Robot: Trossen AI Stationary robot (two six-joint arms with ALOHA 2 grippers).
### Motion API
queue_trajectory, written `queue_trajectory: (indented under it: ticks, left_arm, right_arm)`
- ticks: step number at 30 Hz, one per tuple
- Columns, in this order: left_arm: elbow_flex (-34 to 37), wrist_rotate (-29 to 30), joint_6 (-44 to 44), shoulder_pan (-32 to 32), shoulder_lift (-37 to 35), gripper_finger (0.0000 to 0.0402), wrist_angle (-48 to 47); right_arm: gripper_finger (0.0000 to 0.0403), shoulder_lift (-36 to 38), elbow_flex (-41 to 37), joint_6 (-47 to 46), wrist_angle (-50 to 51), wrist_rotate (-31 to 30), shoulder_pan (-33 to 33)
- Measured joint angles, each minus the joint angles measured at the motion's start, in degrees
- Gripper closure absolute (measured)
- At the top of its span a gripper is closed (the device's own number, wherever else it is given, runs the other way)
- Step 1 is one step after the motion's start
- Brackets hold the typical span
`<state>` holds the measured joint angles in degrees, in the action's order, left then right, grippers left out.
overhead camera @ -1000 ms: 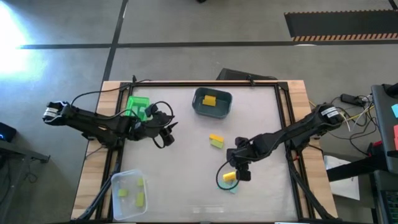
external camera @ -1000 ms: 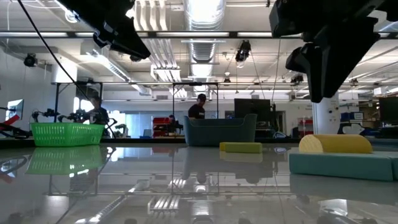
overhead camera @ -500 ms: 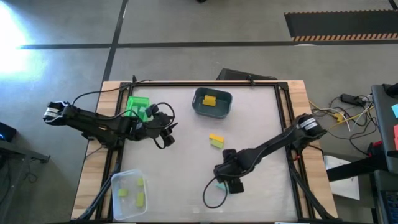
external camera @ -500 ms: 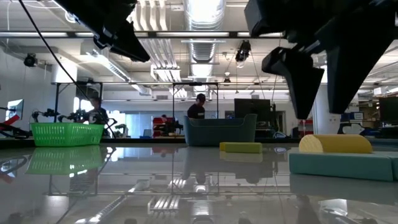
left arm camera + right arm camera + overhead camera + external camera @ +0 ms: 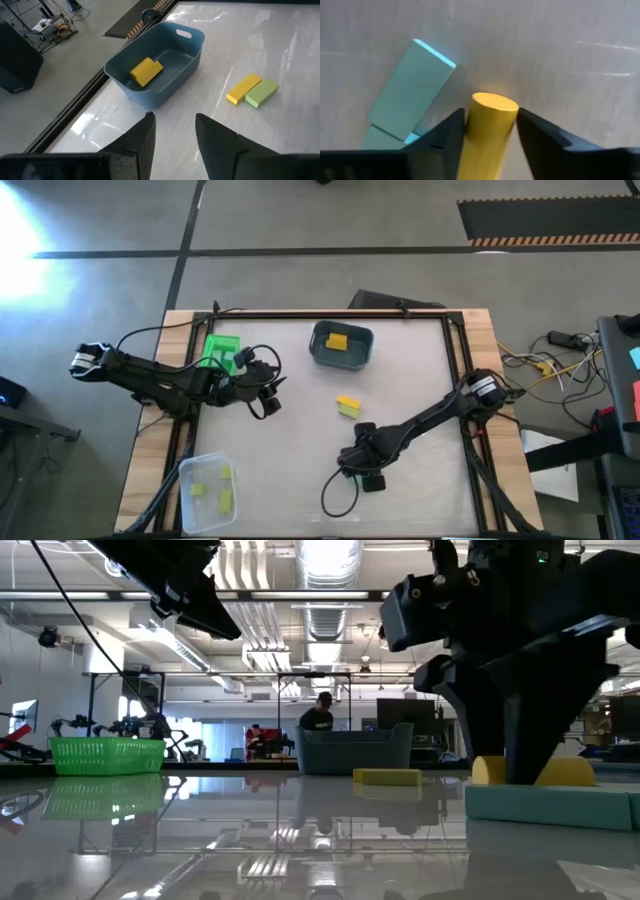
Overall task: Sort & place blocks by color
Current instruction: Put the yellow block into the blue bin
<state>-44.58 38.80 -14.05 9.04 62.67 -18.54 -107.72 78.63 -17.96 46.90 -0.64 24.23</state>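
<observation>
floor: grey concrete floor [image 5: 300, 220], black-and-yellow striped mat [image 5: 545, 220] at 1 o'clock
ceiling: exposed silver ducts [image 5: 330, 565], bright lights

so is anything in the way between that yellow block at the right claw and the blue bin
Partly. The yellow and lime pair lies on the table roughly between the right claw, around the yellow cylinder, and the blue bin. Lifted over, nothing visible blocks it.

We see a bright green bin [image 5: 222, 350] at the table's [image 5: 420, 380] far left, a blue-grey bin [image 5: 341, 345] at its far middle, and a clear tub [image 5: 207, 490] at the near left corner. A person [image 5: 320, 712] stands in the room beyond.
</observation>
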Motion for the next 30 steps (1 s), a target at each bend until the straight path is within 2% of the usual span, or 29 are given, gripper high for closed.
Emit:
queue_trajectory:
  ticks: [3, 11, 19, 24, 30]
  left_arm:
    - [0.00, 0.14, -0.17, 0.00, 0.00, 0.0278, 0.02]
    - [0.00, 0.12, -0.54, 0.00, 0.00, 0.0278, 0.04]
    - [-0.02, 0.08, -2.14, 0.02, 0.00, 0.0278, 0.71]
    - [-0.02, 0.06, -2.09, 0.02, 0.00, 0.0278, 1.24]
    - [-0.02, -0.16, -2.07, -0.02, 0.00, 0.0278, 1.83]
  right_arm:
    - [0.0299, 0.09, 0.00, 0.09, -0.88, -0.44, 0.01]
    - [0.0301, 1.33, 0.65, 2.20, 2.05, -1.98, -0.07]
    - [0.0301, 9.48, 3.38, 6.68, 13.51, -16.55, -4.30]
    - [0.0301, 15.69, 1.36, 15.15, 7.82, -25.02, -12.51]
    - [0.0301, 19.98, -6.20, 26.30, -15.56, -25.01, -25.92]
